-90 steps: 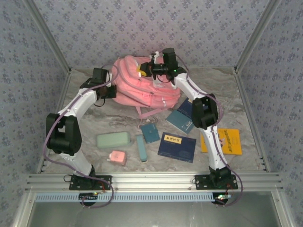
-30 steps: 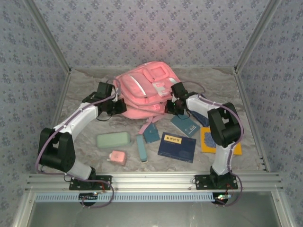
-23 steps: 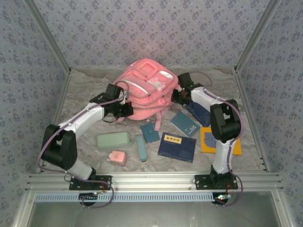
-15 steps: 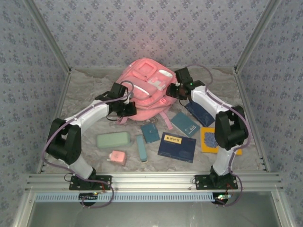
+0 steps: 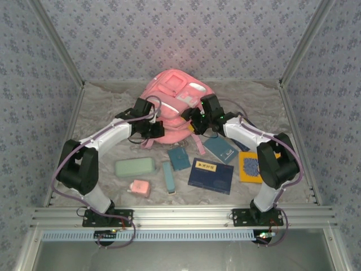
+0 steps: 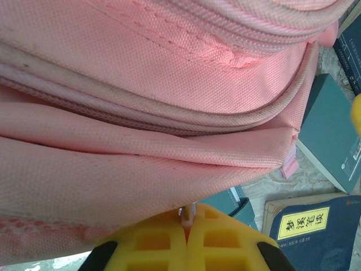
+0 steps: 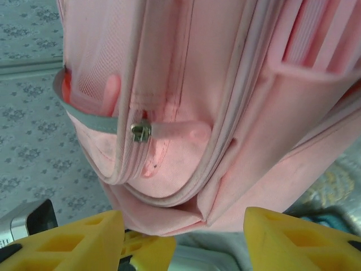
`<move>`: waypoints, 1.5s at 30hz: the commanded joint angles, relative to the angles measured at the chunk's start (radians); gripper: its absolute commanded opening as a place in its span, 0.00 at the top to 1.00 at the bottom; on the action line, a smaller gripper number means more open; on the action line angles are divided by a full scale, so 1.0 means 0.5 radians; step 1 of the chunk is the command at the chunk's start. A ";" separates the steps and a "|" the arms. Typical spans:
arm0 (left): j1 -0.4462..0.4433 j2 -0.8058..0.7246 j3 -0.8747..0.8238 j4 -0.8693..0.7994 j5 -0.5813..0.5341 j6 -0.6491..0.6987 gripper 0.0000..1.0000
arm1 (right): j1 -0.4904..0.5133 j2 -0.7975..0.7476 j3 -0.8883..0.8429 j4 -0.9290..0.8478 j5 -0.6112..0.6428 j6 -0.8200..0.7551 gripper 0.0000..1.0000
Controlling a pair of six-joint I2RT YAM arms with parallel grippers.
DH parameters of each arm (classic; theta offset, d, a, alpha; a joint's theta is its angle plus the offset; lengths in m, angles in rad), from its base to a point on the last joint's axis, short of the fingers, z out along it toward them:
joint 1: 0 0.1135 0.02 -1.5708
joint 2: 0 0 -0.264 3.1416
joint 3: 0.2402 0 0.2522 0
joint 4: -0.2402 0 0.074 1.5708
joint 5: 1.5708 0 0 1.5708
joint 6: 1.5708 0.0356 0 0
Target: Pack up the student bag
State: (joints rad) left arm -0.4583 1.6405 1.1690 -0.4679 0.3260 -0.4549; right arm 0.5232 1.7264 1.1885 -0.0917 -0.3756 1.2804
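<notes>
- Bag (image 5: 172, 93) sits at the back middle of the table (image 5: 101, 113), between both grippers.
- Left gripper (image 5: 156, 129): fingers closed together, pinching the bag's lower left edge.
- Right gripper (image 5: 196, 119): fingers spread wide at the bag's right side, with a zipper pull (image 7: 140, 131) just ahead.
- Books (image 5: 210, 175) lie in front.

The only writing that can be made out is a row of dark Chinese characters on a yellow label (image 6: 303, 222) on the dark blue book (image 6: 324, 251), near and right of centre, while the white print on the teal book (image 6: 327, 124) just beyond it is too small to read.
</notes>
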 commanded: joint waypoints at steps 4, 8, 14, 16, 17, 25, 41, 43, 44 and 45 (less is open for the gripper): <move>-0.013 -0.029 0.079 0.129 0.040 -0.007 1.00 | 0.063 -0.013 -0.180 0.228 -0.050 0.342 0.40; -0.013 -0.032 0.092 0.118 0.034 0.007 1.00 | 0.103 0.022 -0.217 0.337 -0.033 0.420 0.40; -0.012 -0.037 0.077 0.114 0.032 0.014 1.00 | 0.129 0.163 -0.175 0.562 0.008 0.534 0.44; -0.011 -0.041 0.069 0.120 0.035 0.010 1.00 | 0.143 0.218 -0.132 0.600 -0.001 0.568 0.47; -0.012 -0.044 0.069 0.122 0.040 0.008 1.00 | 0.154 0.241 -0.111 0.580 0.003 0.568 0.48; -0.013 -0.044 0.112 0.076 0.018 0.048 1.00 | 0.158 0.243 -0.109 0.547 0.126 0.495 0.84; 0.049 -0.013 0.186 -0.190 -0.350 0.321 1.00 | 0.035 0.077 0.077 0.130 0.255 0.166 1.00; 0.084 -0.008 0.186 -0.185 -0.351 0.323 1.00 | 0.011 0.056 0.081 0.087 0.239 0.111 1.00; 0.102 -0.003 0.190 -0.182 -0.350 0.324 1.00 | -0.001 0.050 0.088 0.071 0.223 0.085 1.00; 0.127 0.001 0.190 -0.181 -0.348 0.321 1.00 | -0.019 0.043 0.099 0.045 0.204 0.044 1.00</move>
State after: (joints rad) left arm -0.4362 1.6405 1.2282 -0.5594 0.2089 -0.3141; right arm 0.5545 1.7969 1.1942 -0.0109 -0.3191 1.3846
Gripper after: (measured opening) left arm 0.038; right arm 0.047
